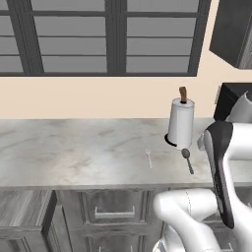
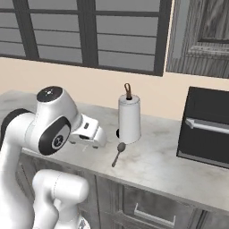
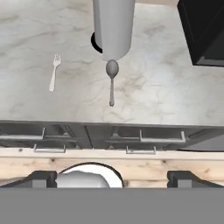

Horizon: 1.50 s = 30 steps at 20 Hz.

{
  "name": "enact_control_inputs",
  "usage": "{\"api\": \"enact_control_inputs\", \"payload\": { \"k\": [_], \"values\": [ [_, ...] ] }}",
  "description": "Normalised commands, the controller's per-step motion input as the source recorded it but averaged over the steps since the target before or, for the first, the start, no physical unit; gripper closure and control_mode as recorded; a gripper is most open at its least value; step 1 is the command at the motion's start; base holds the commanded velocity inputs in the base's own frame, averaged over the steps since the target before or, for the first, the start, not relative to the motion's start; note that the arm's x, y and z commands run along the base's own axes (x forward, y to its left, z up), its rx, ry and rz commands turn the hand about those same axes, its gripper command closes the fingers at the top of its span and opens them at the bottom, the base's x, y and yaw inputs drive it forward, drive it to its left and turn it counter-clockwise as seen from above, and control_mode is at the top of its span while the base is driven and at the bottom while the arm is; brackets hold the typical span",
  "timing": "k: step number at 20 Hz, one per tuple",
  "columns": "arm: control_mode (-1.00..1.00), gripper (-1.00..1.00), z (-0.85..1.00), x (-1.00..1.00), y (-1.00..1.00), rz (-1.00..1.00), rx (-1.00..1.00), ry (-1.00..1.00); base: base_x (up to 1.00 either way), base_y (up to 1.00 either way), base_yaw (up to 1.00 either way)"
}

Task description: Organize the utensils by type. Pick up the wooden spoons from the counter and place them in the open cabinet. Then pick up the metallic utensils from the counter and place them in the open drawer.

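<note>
On the marbled counter [image 3: 175,87] lie the metallic utensils: a small pale silver fork [image 3: 54,72] [image 1: 149,158] on the left and a dark grey spoon [image 3: 111,81] [image 1: 188,160] [image 2: 118,153] with its round head against a paper towel roll. My gripper [image 3: 113,178] is open, fingertips [image 3: 39,178] far apart with nothing between them. It hangs in front of the counter's edge, back from both utensils. The hand [image 2: 89,133] sits in line with the spoon. The wooden spoons are out of view. A dark grey wall cabinet [image 2: 201,36] [image 1: 231,29] hangs at the upper right.
A white paper towel roll [image 1: 181,123] [image 2: 129,118] stands upright behind the spoon. A black appliance [image 2: 208,127] [image 3: 203,30] sits on the counter to the right. Panelled drawer fronts [image 3: 140,139] run below the counter. A wood-grain panel [image 1: 24,209], perhaps the drawer, juts out low left.
</note>
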Motion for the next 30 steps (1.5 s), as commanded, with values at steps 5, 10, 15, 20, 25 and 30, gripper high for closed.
{"api": "enact_control_inputs", "payload": {
  "k": [5,10,15,20,25,30],
  "values": [
    [-1.0,-1.0,-0.72,0.38,-0.04,0.0,-0.07,-0.11,0.0,0.0,0.0],
    [-1.0,-1.0,-0.52,0.61,-0.02,0.03,0.0,0.0,0.0,0.0,0.0],
    [-1.0,-1.0,-0.34,0.61,-0.03,0.07,0.0,0.08,0.0,0.0,0.0],
    [-1.0,-1.0,-0.43,0.41,-0.03,0.01,0.0,0.15,0.0,0.0,0.0],
    [-1.0,-1.0,-0.48,0.36,-0.1,0.0,0.0,0.17,0.0,0.0,0.0],
    [-1.0,-1.0,-0.41,0.25,-0.24,0.0,0.0,0.07,0.0,0.0,0.0]
  ]
}}
